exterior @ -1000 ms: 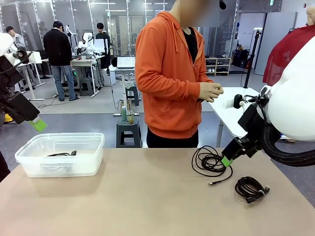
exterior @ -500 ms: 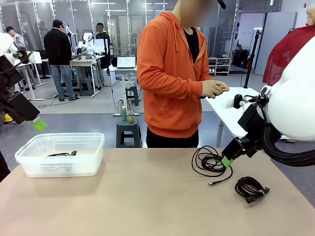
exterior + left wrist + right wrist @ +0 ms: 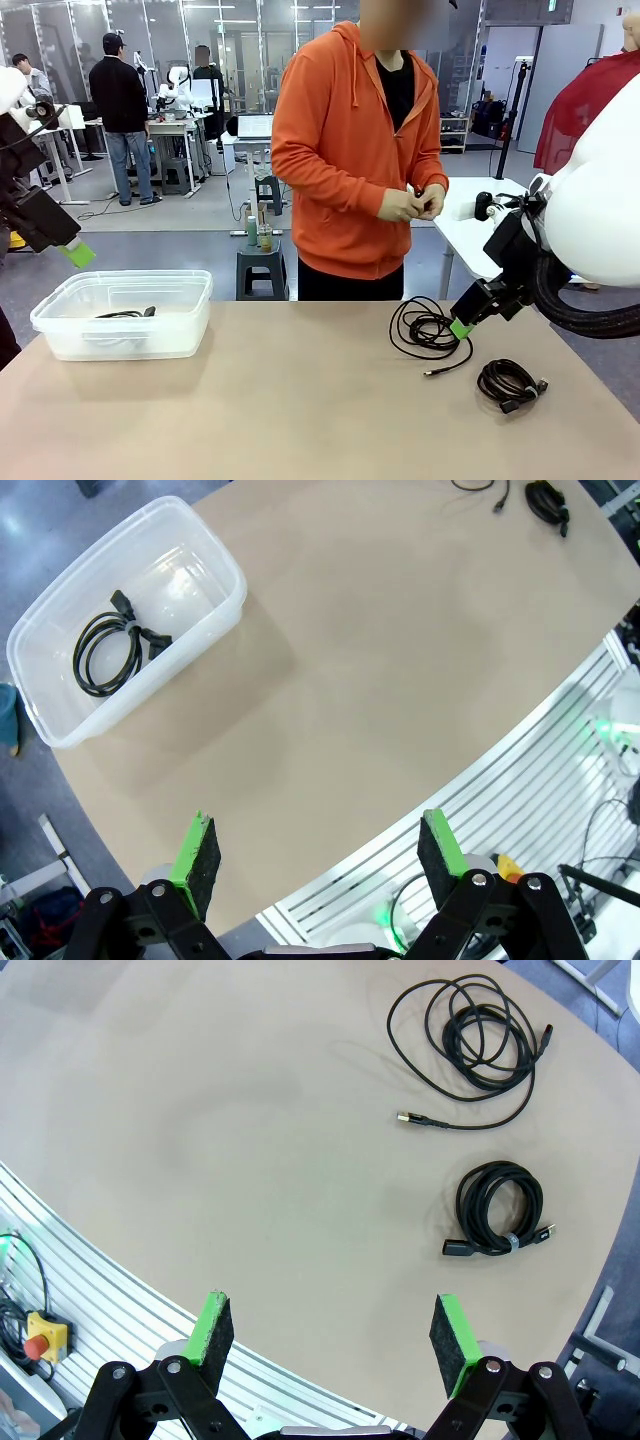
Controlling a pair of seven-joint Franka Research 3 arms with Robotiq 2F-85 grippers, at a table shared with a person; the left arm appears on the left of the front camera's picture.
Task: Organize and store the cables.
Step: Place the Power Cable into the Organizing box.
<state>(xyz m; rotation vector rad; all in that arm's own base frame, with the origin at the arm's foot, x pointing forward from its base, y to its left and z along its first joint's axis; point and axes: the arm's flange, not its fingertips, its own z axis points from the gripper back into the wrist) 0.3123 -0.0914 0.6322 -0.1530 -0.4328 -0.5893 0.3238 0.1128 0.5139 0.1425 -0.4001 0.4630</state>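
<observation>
A loose black cable (image 3: 428, 332) lies spread on the table's far right, its plug end trailing toward me; it also shows in the right wrist view (image 3: 478, 1045). A tightly wound black cable (image 3: 510, 383) lies nearer the right edge, also visible from the right wrist (image 3: 499, 1209). A third coiled cable (image 3: 108, 651) rests inside the clear plastic bin (image 3: 195, 300). My right gripper (image 3: 333, 1332) hangs open high above the table, beside the loose cable (image 3: 461, 327). My left gripper (image 3: 318, 847) is open, raised at the far left above the bin (image 3: 232, 585).
A person in an orange hoodie (image 3: 350, 150) stands at the far edge, both hands (image 3: 412, 204) held together at the waist, fiddling with something small. The tan table (image 3: 280, 410) spreads wide between bin and cables.
The person has lowered both hands a little and turned slightly. Neither arm nor any cable has moved.
</observation>
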